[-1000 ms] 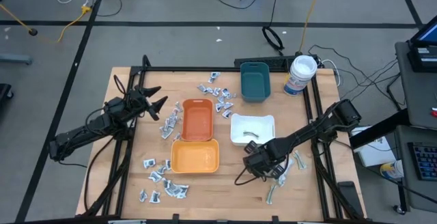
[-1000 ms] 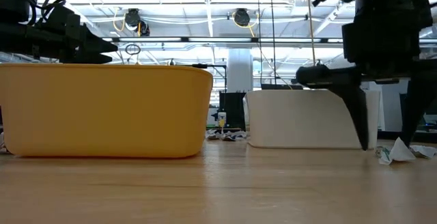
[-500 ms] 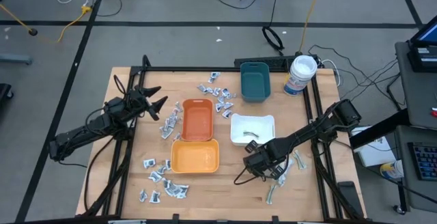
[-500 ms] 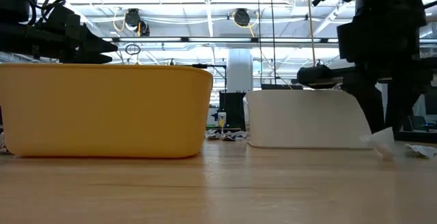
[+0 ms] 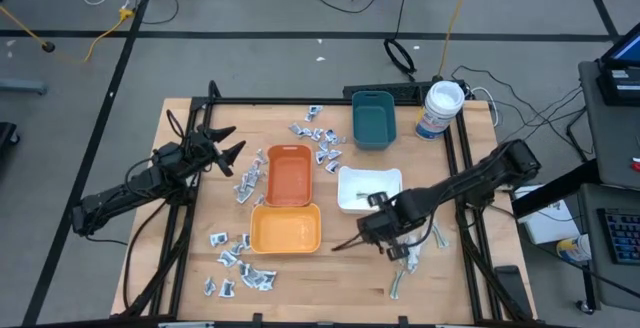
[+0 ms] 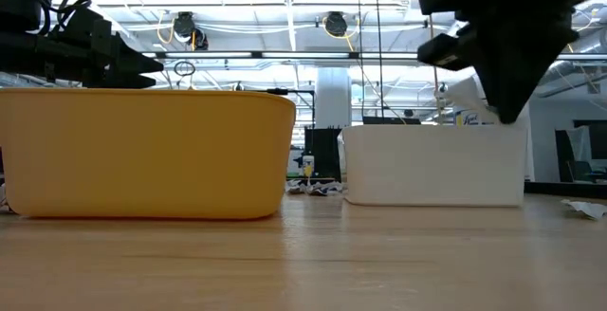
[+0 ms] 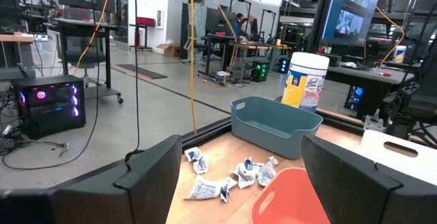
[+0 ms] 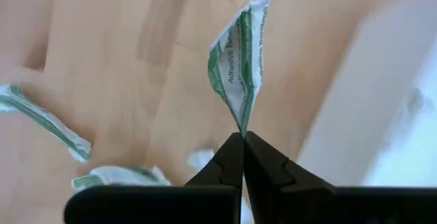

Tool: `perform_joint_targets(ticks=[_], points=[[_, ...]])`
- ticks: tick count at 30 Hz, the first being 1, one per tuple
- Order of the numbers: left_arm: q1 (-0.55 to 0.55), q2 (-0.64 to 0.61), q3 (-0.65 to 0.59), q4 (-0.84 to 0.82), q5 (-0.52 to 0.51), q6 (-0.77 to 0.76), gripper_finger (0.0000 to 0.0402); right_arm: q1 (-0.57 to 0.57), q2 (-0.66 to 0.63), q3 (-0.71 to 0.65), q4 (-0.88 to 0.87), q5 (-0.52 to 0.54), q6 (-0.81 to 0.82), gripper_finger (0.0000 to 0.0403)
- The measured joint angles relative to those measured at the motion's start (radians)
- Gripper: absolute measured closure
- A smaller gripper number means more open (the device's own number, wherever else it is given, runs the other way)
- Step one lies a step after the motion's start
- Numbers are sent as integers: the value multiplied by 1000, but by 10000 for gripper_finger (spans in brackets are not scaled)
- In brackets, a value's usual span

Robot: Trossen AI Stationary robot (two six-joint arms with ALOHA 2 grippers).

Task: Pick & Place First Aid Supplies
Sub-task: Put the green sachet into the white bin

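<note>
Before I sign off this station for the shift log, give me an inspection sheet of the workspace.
Surface: wooden table, sound.
Job's things: silvery sachets scattered front-left, more by the teal tray; green-white strips front-right; one strip pinched in the right gripper.
Job's bins: orange tray, yellow tray, white tray.
Clutter: white tub.
Grippers: right gripper shut on the strip, beside the white tray; left gripper open, waiting at table's left.
Cables: loose on the floor behind the table.
Surroundings: benches, monitors; a person far off.
</note>
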Motion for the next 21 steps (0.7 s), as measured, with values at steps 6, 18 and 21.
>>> perform_joint_targets(ticks=[6,18,21], points=[[0,0,0,0,0,-1,93,-35,-31,8,-52,-1,124,402],[0,0,0,0,0,-1,93,-232,-75,9,-88,-14,134,403],[0,0,0,0,0,0,93,-294,-75,9,-100,-26,114,403]])
